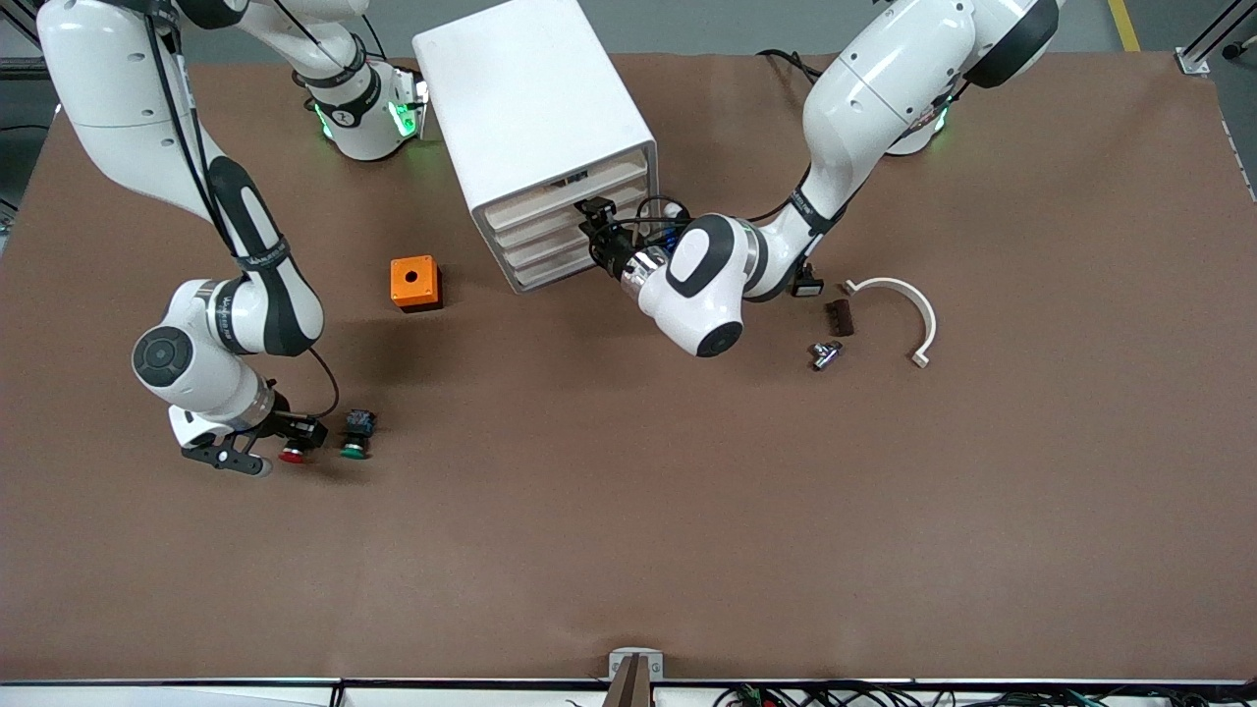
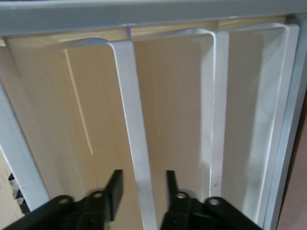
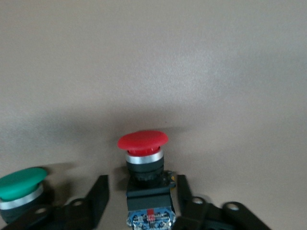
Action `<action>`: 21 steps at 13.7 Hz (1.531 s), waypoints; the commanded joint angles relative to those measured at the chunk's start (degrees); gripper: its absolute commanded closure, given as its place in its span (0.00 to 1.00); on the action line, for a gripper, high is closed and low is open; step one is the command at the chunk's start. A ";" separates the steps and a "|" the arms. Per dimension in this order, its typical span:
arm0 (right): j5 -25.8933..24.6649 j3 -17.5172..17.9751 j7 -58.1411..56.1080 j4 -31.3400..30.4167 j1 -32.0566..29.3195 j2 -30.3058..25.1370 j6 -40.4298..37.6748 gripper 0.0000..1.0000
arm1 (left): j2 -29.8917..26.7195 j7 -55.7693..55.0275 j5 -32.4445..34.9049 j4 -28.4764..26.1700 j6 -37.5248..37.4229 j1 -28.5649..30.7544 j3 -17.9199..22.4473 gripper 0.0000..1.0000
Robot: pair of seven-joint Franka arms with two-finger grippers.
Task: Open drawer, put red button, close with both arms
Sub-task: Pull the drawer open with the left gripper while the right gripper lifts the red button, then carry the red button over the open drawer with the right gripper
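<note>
The white cabinet (image 1: 530,98) stands at the middle of the table near the bases. My left gripper (image 1: 593,224) is at the drawer fronts, about level with the second drawer (image 1: 550,218). In the left wrist view it (image 2: 143,184) is open, with a white drawer front edge (image 2: 132,110) between its fingers (image 2: 115,188) and a gap on each side. The red button (image 1: 293,455) lies on the table toward the right arm's end. My right gripper (image 1: 304,437) is low over it, open, with the button (image 3: 143,140) between its fingers (image 3: 98,196).
A green-capped button (image 1: 355,448) lies right beside the red one and also shows in the right wrist view (image 3: 21,182). An orange box (image 1: 415,283) sits beside the cabinet. A white curved bracket (image 1: 899,304), a dark block (image 1: 839,317) and a small metal part (image 1: 825,353) lie toward the left arm's end.
</note>
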 commanded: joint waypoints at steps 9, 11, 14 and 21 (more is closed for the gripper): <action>0.69 0.66 11.34 2.23 2.68 -16.28 -25.46 1.00 | 1.44 0.53 -0.14 8.02 -1.07 5.37 3.87 1.00; 4.18 0.66 18.73 2.49 6.11 -21.03 -31.34 1.00 | 1.61 0.62 -0.05 9.52 -1.07 7.48 3.87 1.00; 6.93 0.66 32.60 5.81 13.22 -24.21 -37.94 1.00 | 1.53 3.33 -0.31 9.97 -1.07 9.51 3.87 1.00; 6.84 0.57 63.46 10.85 30.80 -23.69 -38.50 1.00 | 0.74 3.43 9.59 15.32 -6.60 15.22 4.58 0.04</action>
